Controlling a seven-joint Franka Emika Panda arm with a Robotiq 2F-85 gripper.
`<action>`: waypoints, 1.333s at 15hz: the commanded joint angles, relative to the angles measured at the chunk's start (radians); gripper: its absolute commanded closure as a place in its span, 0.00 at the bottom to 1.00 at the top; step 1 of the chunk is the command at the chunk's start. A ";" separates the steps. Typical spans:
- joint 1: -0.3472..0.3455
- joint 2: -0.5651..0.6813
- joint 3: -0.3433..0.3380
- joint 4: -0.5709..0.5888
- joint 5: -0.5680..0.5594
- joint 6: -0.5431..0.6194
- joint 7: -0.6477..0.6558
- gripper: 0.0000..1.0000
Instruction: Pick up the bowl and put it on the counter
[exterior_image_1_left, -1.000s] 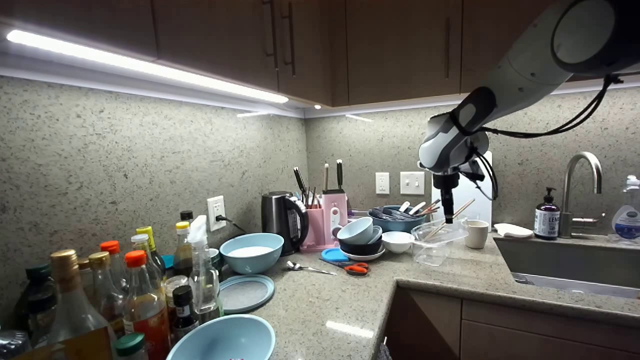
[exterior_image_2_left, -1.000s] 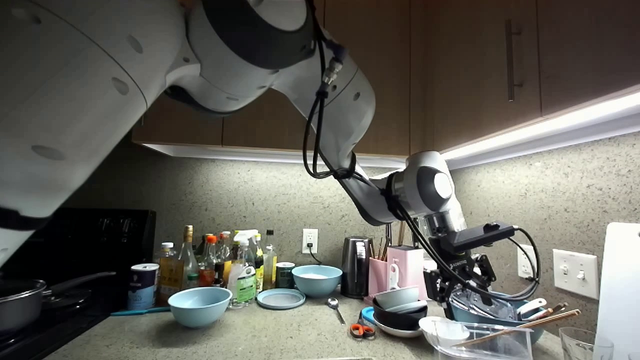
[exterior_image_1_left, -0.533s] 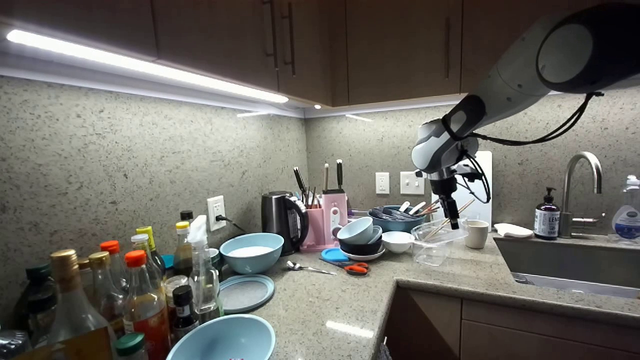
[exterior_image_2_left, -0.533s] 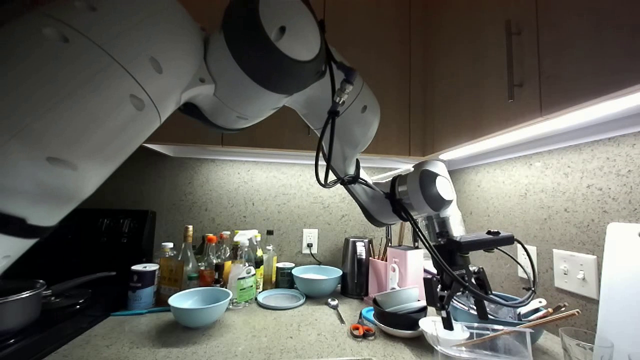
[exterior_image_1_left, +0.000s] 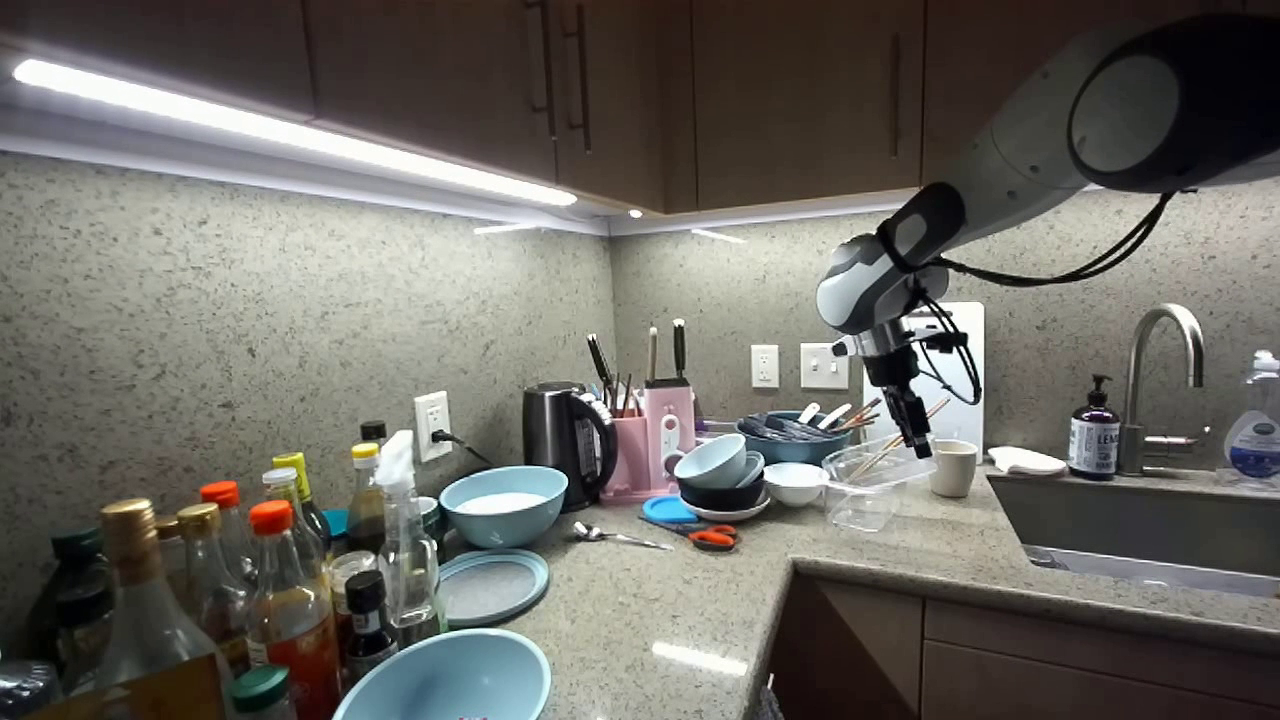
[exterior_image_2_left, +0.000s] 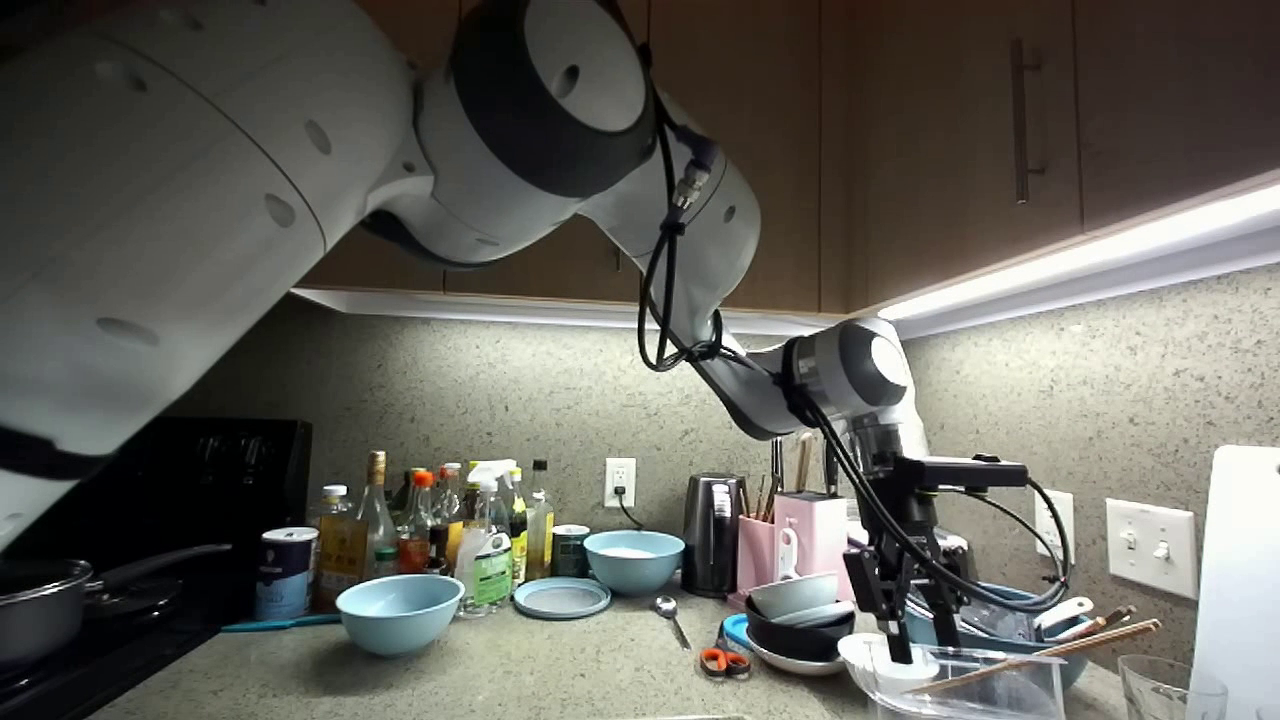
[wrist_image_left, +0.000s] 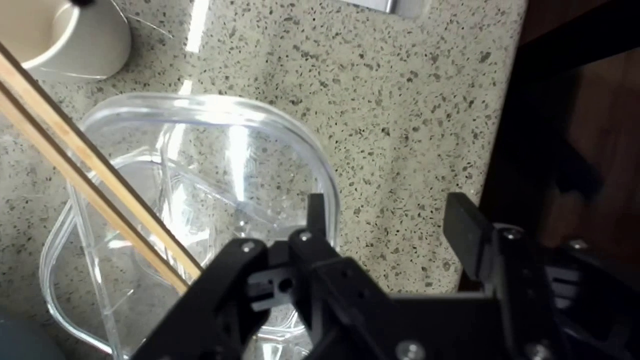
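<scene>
Bottles: crowded at the far left in an exterior view, on your speckled counter.
Front bowl: pale blue, upright on the counter, just beside the bottles.
Dish: flat and round, between the front bowl and the back bowl, which holds something white.
Kettle: black, just beside the back bowl.
Scissors: orange-handled, lying in front of the tilted bowl, which rests on a black bowl.
White bowl: upright, between that pair and the clear box.
Chopsticks: slanting across the clear box.
Gripper: pointing down, its two fingers well apart; through the gap in the wrist view you see the counter. One finger overlaps the rim of the clear box there; you cannot tell whether it touches.
Mug: upright on the counter, between the clear box and the sink.
Task bowl: several bowls show along the counter, and you cannot tell which is meant; the white bowl stands near your gripper, the front bowl well apart from it.
</scene>
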 joint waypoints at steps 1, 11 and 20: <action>-0.025 0.018 0.019 0.042 -0.011 -0.024 -0.048 0.16; -0.018 0.028 0.018 0.030 -0.016 -0.008 -0.019 0.00; -0.023 0.061 0.022 0.041 -0.009 -0.015 -0.023 0.47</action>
